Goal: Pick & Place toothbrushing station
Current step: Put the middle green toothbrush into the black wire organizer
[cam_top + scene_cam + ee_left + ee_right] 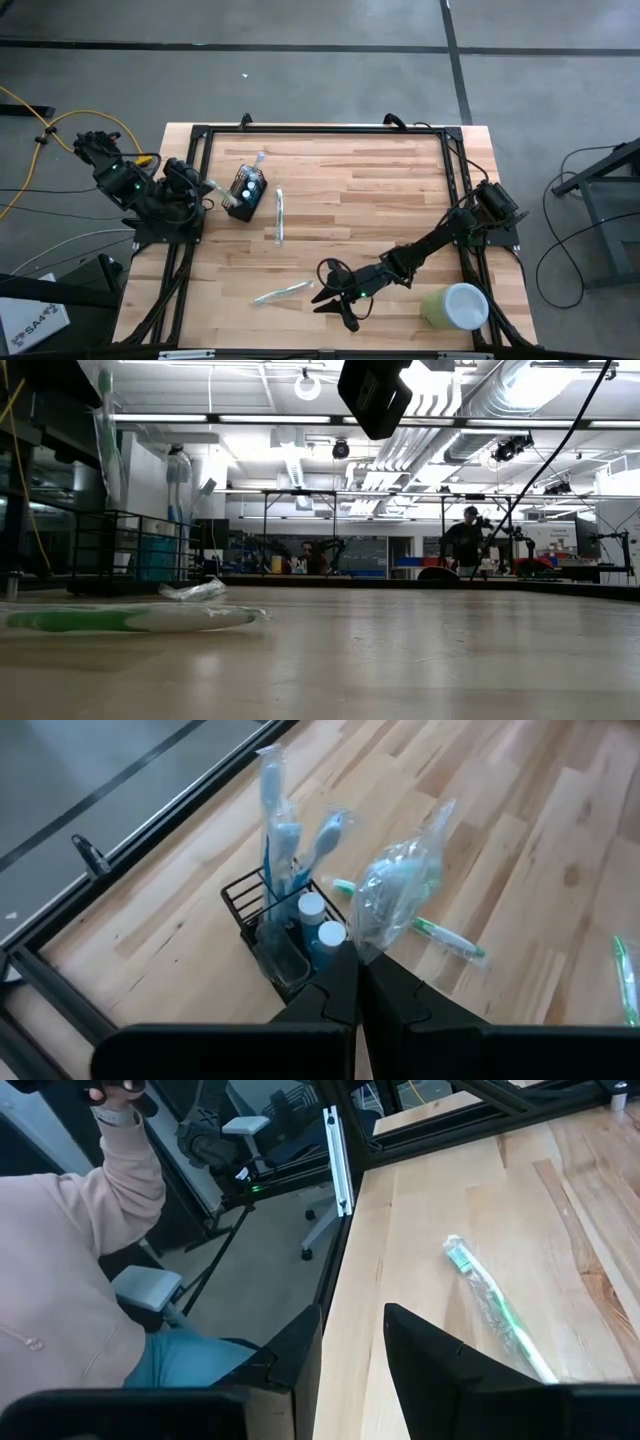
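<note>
The toothbrushing station, a small black wire-mesh holder, stands on the table at the far left. It holds wrapped toothbrushes and two white-capped bottles. My left gripper hovers just beside it, shut on a plastic-wrapped toothbrush. Two more wrapped toothbrushes lie flat on the table, one right of the holder and one nearer the front edge. My right gripper stands open just right of that one, with nothing between its fingers. My left gripper pinches the wrapped toothbrush between its two fingers, through the clear wrapper. The wrapped head end sticks out beyond the fingertips; the fingers hide the rest. The toothbrush is lifted clear of the table, right next to the holder.
A pale green cup with a white inside stands at the near right corner. A black frame runs around the table's far and side edges. A person in a pink sleeve sits beyond the table's near edge.
</note>
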